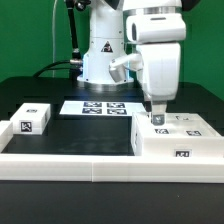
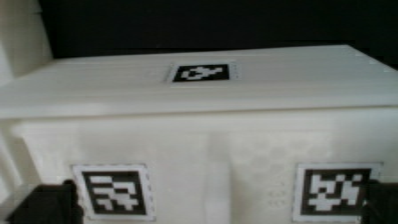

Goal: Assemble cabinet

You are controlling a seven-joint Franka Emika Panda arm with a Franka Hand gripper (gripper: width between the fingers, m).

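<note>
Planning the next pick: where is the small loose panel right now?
In the exterior view the small panel lies at the view's left, beside the marker board and across from the big cabinet body under the gripper.

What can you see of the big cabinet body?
The cabinet body is a large white boxy block, plastic by its look, lying flat on the black table at the exterior view's right, just behind the white rail. Black-and-white tags show on its top and front; the wrist view shows one on one face, two on another. The gripper is down at its top edge toward the exterior view's left; it is open, not gripping.
</note>
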